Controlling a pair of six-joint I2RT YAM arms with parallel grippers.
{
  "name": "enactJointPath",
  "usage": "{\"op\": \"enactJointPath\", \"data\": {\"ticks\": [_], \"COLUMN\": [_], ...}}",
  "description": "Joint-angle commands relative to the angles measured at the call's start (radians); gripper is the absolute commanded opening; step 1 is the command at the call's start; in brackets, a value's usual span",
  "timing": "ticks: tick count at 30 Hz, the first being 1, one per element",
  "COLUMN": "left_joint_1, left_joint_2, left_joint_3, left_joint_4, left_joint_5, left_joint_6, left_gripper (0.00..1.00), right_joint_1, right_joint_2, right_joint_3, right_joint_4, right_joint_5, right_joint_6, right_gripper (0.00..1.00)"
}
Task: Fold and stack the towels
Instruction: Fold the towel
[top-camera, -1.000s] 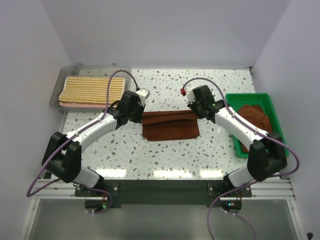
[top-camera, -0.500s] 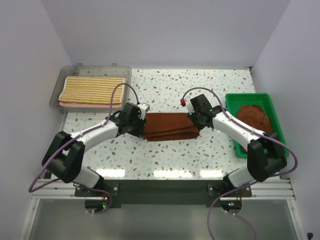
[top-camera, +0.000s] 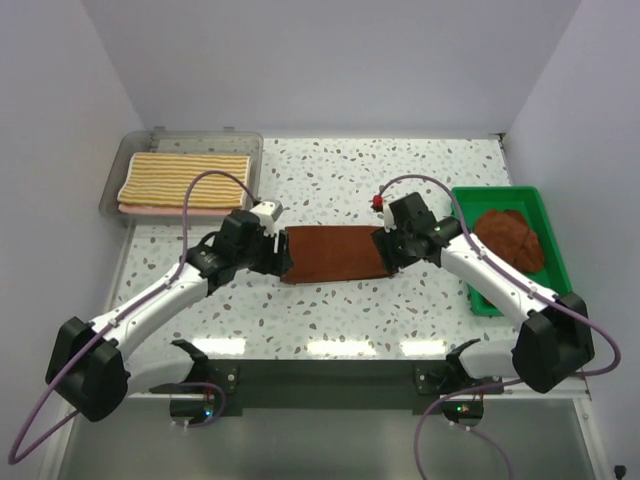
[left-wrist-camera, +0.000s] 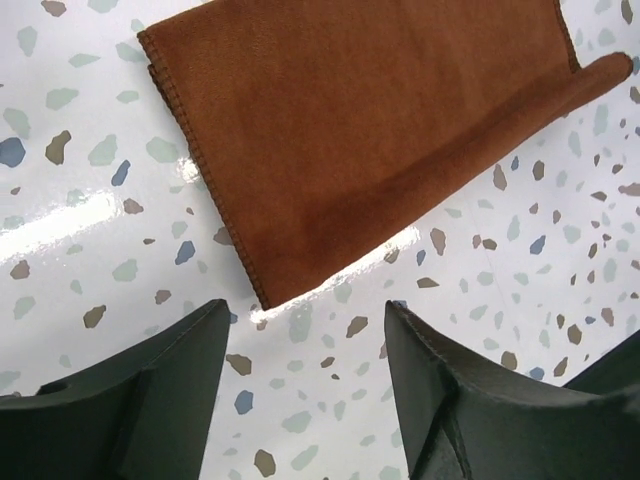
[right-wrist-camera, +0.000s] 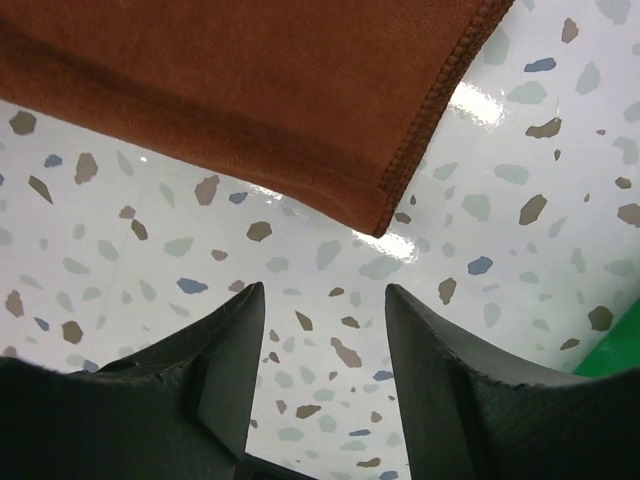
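Note:
A brown towel (top-camera: 335, 254) lies folded into a flat strip on the speckled table (top-camera: 330, 310), between the two arms. My left gripper (top-camera: 281, 256) hangs just off its left end, open and holding nothing. In the left wrist view the brown towel (left-wrist-camera: 380, 130) has its stitched corner just ahead of the left gripper (left-wrist-camera: 305, 315). My right gripper (top-camera: 386, 251) is at the towel's right end, also open and empty. The right wrist view shows the brown towel (right-wrist-camera: 250, 90) with its corner just beyond the right gripper (right-wrist-camera: 325, 295), over bare table.
A clear bin (top-camera: 118, 185) at the back left holds a folded yellow striped towel (top-camera: 185, 178) on a pink one. A green bin (top-camera: 545, 215) at the right holds a crumpled brown towel (top-camera: 510, 235). White walls close in the table.
Both grippers opened and let go of the brown towel, then drew back off its ends. The towel's raised half came down, and it now lies flat.

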Motion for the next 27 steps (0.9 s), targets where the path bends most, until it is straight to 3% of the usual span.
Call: {"op": "enactJointPath", "data": {"ticks": [1,5,8,12,15,27], "left_joint_1": [-0.002,-0.004,-0.004,-0.004,-0.002,0.001], "left_joint_2": [0.023,0.121,0.150,0.161,0.169,0.244], "left_joint_3": [0.041,0.118,0.144,0.116,0.086,0.073], "left_joint_4": [0.033,0.032,-0.013,-0.077,-0.087,-0.022], "left_joint_5": [-0.033,-0.025,-0.074,-0.146,-0.168,-0.171], "left_joint_6": [-0.066,-0.089,-0.153,-0.265,-0.344,-0.493], "left_gripper": [0.66,0.63,0.66,0.78,0.89,0.88], "right_joint_1": [0.000,0.000,0.000,-0.025,-0.060,-0.111], "right_joint_2": [0.018,0.067,0.077,0.055,0.055,0.187], "right_joint_3": [0.031,0.066,0.076,0.037,0.011,0.011], "right_joint_4": [0.068,0.121,0.082,0.065,0.073,0.093], "right_joint_5": [-0.024,0.016,0.140,0.211,0.196,0.173], "right_joint_6": [0.165,0.262,0.369,0.527,0.664,0.867], "right_gripper": [0.54,0.53,0.55,0.73,0.81,0.78]}}
